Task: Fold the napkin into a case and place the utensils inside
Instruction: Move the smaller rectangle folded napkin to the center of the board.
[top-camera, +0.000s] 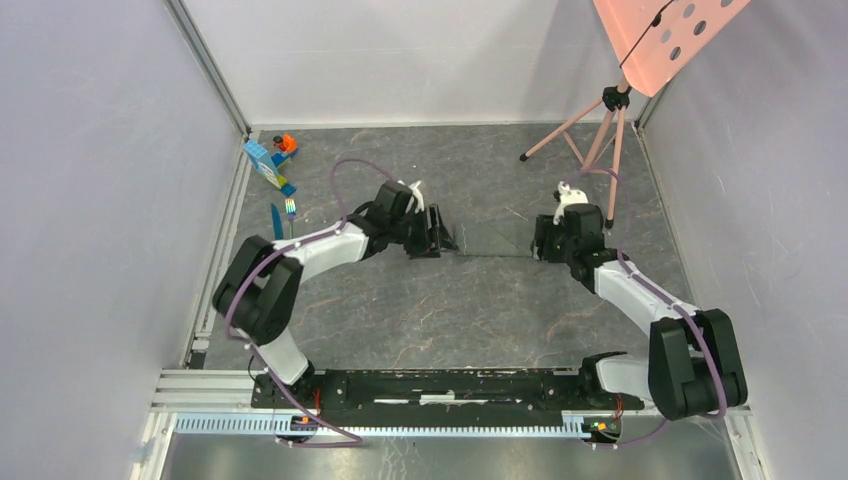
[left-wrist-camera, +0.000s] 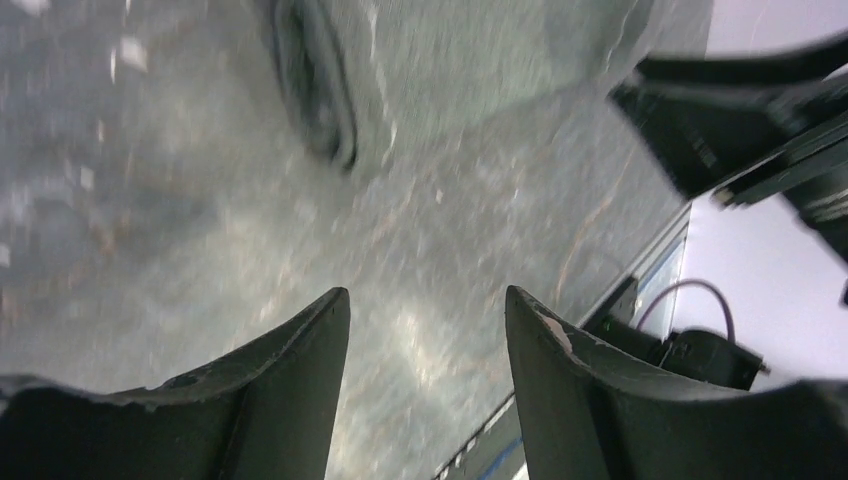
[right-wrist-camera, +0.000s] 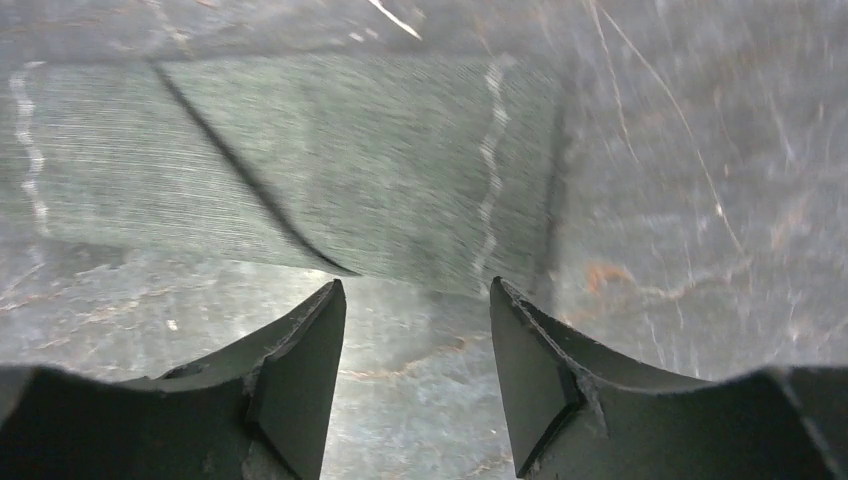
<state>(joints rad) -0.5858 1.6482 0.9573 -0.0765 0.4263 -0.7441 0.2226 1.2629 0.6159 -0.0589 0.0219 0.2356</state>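
Mounting rail (top-camera: 430, 385): one black bar across the near edge, with a ribbed silver strip (top-camera: 380, 424) just in front of it. Both arm bases are bolted to it.
Arms: two, with white shells, black joints and a purple cable along each. The left arm (top-camera: 300, 255) and right arm (top-camera: 640, 295) both reach inward toward the middle.
Left fingers (left-wrist-camera: 300, 380): two, of dark matte plastic, curved and scuffed. They stand apart with only bare ground in the gap and hold nothing.
Right fingers (right-wrist-camera: 300, 380): two, of the same dark plastic, chipped at the inner edges. They are spread apart with nothing between them.
Surface (top-camera: 430, 310): grey, marbled with pale and rusty veins, slightly glossy.
Napkin (right-wrist-camera: 380, 170): one, of dark grey thin cloth with a fine ribbed weave. It is folded, and the upper layer ends in a slanting edge across the lower one. Pale wavy stitching runs near its right end and again at the left. It lies flat in the middle between the two pairs of fingers, its near edge just ahead of the right fingertips. The left wrist view is blurred and shows only a rounded folded end.
Knife (top-camera: 276, 220): one, slim, blue plastic, at the far left, well apart from the cloth.
Fork (top-camera: 290, 209): one, thin, with a shiny rainbow-green head, just beside the knife.
Toy blocks (top-camera: 268, 160): a small cluster, blue with an orange piece, beyond the utensils. They are too small to count.
Tripod (top-camera: 600, 135): one, with three pink legs, in the far right corner under a pink board (top-camera: 665, 35) with round holes.
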